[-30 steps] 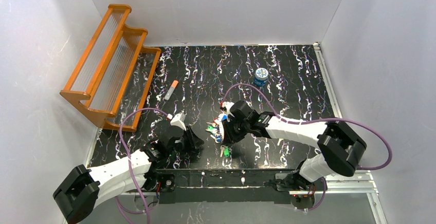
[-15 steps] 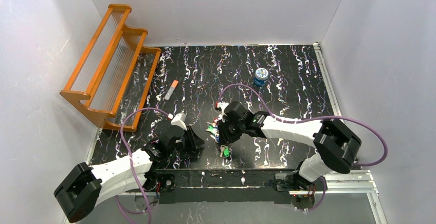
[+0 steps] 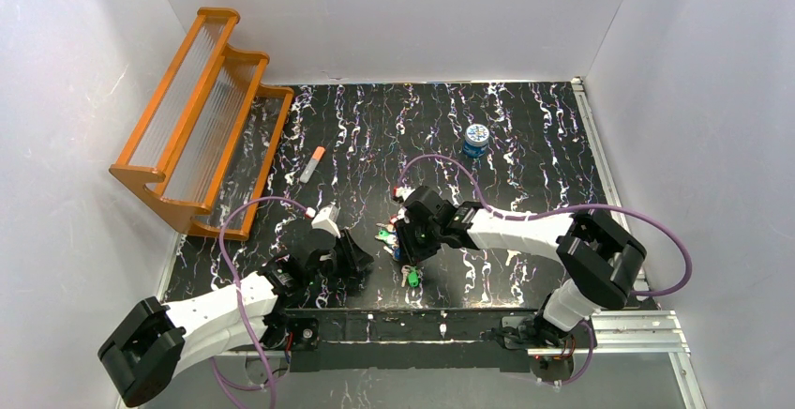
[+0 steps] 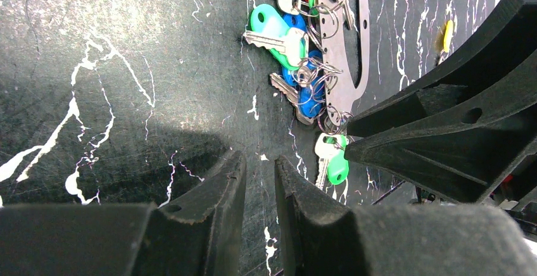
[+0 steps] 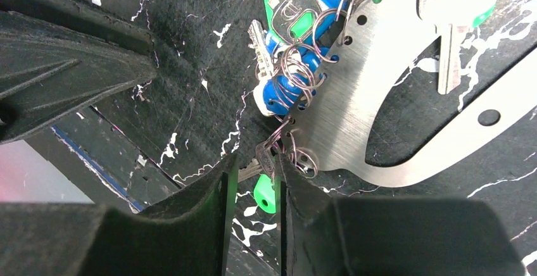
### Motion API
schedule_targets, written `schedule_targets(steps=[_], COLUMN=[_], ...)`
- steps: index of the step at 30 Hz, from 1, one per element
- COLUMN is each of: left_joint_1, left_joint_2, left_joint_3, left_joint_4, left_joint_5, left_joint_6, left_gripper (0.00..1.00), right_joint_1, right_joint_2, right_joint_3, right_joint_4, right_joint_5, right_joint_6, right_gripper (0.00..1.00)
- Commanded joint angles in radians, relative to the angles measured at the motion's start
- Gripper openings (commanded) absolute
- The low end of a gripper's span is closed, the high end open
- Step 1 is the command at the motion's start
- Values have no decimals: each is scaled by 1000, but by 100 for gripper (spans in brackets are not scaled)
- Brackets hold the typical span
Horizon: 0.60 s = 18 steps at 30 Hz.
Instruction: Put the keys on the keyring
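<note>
**Green key sits at the right fingertips, at the narrow end of the keyring**

The right gripper point(image 5: 256, 162) has its fingers point(image 5: 202, 213) drawn almost together, with only a thin slit between them. In this slit, at the tips, are a small wire ring point(image 5: 278, 144) and the metal part of a green key point(image 5: 266, 195). The pictures do not show whether the fingers really pinch the wire or only stand around it. The green head of this key lies under the fingers, on the side towards the arm bases.

Just beyond the tips begins the keyring point(image 5: 354, 99), a flat pale metal loop lying on the table point(image 4: 95, 48). Its long axis runs away from the right fingers, towards the far side. The fingers therefore meet it at its narrow end, not along its side. The other keys point(image 4: 285, 42), green and blue, are gathered on the side of the loop turned to the left arm, and they are tangled with more wire rings.

The left gripper point(image 4: 259, 162) is low over the table, beside this cluster but apart from it. Its fingers are nearly closed too and hold nothing.

The right arm is clearly the nearer one. The coming move probably depends on bringing the green key's wire ring onto the end of the loop, along the loop's own axis. The thin wire may slip.
</note>
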Motion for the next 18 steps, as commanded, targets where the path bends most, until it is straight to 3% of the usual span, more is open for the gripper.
schedule_targets(steps=[1, 9, 18], left_joint_1=[-5, -5, -4], left_joint_2=[-11, -9, -15], left_joint_3=[-8, -7, -11], left_joint_4=[-14, -14, -16], left_joint_5=[-12, -12, -13], left_joint_6=[2, 4, 4], left_gripper=[22, 22, 22], right_joint_1=[4, 4, 6], right_joint_2=[3, -11, 64], right_joint_3=[42, 67, 69], right_joint_4=[9, -13, -15], right_joint_5=[17, 21, 39], right_joint_6=[19, 29, 56], right_gripper=[36, 38, 33])
